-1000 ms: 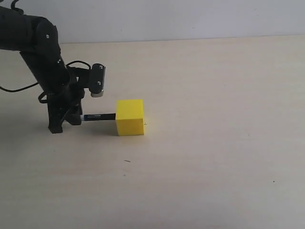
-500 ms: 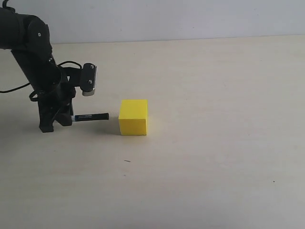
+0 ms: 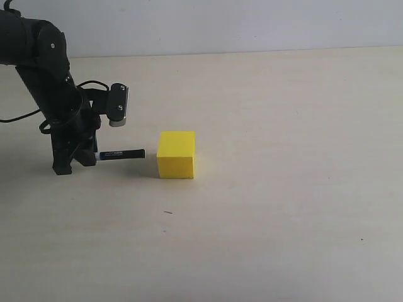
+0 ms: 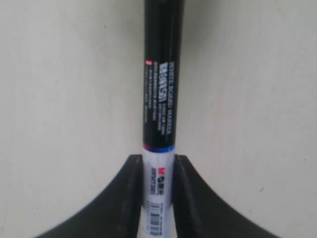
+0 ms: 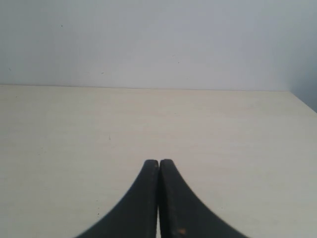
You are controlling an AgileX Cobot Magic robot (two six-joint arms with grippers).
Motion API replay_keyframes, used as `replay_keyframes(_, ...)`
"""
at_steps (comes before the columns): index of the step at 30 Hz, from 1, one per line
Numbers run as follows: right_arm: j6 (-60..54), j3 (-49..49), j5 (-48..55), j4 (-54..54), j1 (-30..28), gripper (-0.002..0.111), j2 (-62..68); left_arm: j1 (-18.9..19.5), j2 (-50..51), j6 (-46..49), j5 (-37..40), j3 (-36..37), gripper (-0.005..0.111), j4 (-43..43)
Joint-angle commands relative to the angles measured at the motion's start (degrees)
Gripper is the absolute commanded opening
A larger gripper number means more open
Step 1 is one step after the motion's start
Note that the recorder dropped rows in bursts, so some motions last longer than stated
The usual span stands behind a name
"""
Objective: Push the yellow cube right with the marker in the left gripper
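The cube [image 3: 176, 155] sits on the table [image 3: 283, 201]. Just left of it, across a small gap, the marker [image 3: 123, 153] lies level with its black tip aimed at the cube. The left gripper [image 3: 85, 158] pinches only the marker's white rear end. That short hold looks like the weak spot: the push may drive the marker back between the fingers or tilt it. An off-centre touch would likely spin the cube. The right gripper [image 5: 159, 198] is closed on nothing.

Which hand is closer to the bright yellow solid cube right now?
Left. The left hand sits just left of the yellow cube in the exterior view, its black-and-white marker pointing at it with a gap. The right hand is outside that view; its camera shows no cube.
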Motion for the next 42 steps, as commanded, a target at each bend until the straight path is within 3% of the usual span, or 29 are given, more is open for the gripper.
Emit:
replay_keyframes(1,0.0,0.3,-0.1,0.0,-0.2,0.000,-0.4,0.1,-0.3,-0.5,-0.3,-0.4,0.000,-0.1)
replay_keyframes(42,0.0,0.3,-0.1,0.4,-0.2,0.000,-0.4,0.1,-0.3,-0.5,1.3,-0.4,0.000,0.2)
